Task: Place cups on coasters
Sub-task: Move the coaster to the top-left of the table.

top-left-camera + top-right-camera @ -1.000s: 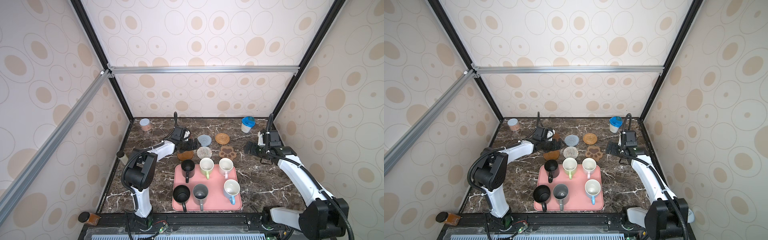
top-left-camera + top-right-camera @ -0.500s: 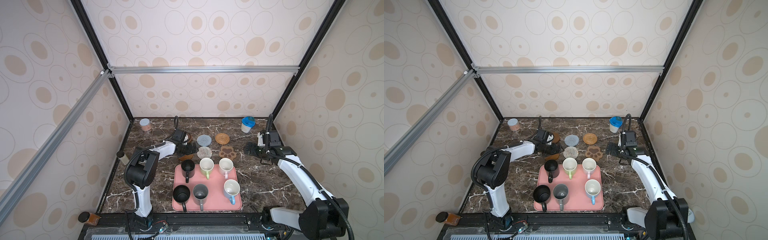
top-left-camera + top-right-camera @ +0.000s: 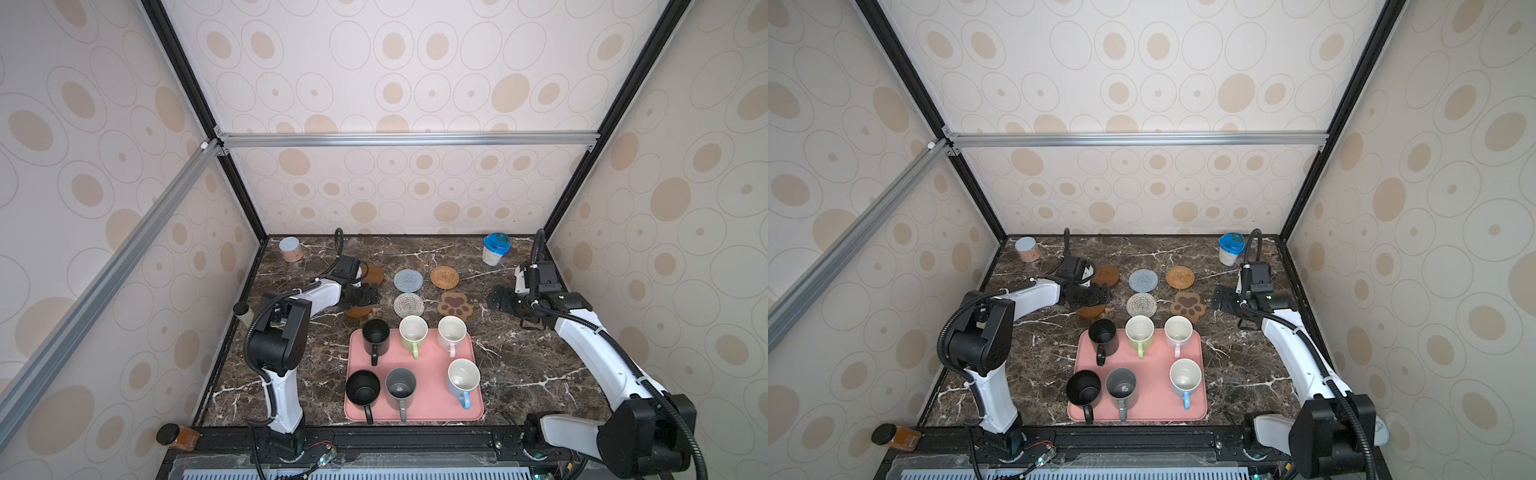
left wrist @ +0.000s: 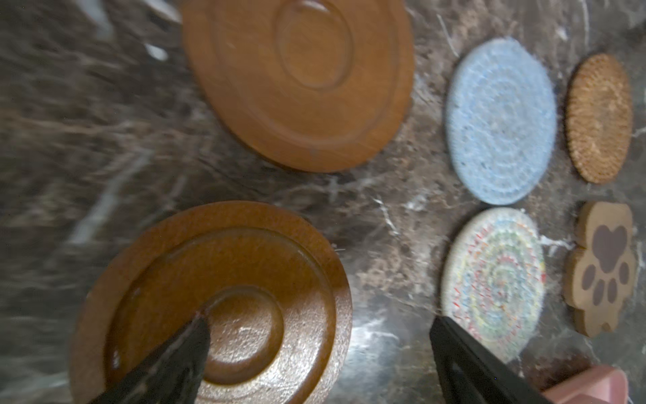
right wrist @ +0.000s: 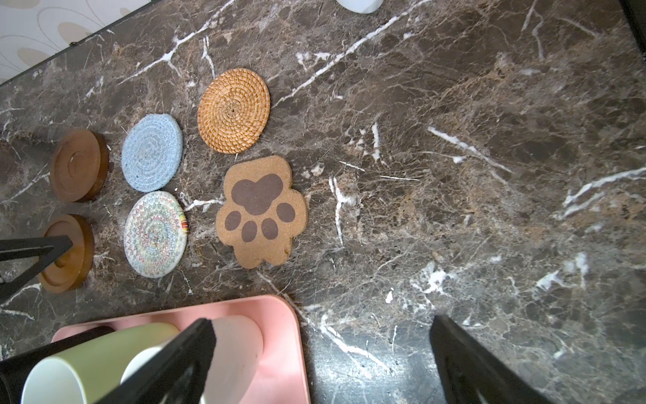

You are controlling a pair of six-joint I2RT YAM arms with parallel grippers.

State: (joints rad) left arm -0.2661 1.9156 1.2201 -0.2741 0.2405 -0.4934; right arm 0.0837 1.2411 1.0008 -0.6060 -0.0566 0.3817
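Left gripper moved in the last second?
Yes, slightly. The left gripper has shifted away from the blue-grey woven coaster, uncovering more of the far wooden disc.

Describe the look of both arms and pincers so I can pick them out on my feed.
The left arm and right arm have white shells between bulky black joints, each with a black ribbed cable hose. A black camera block sits at each wrist. The left pincer and right pincer have black tapering fingers.
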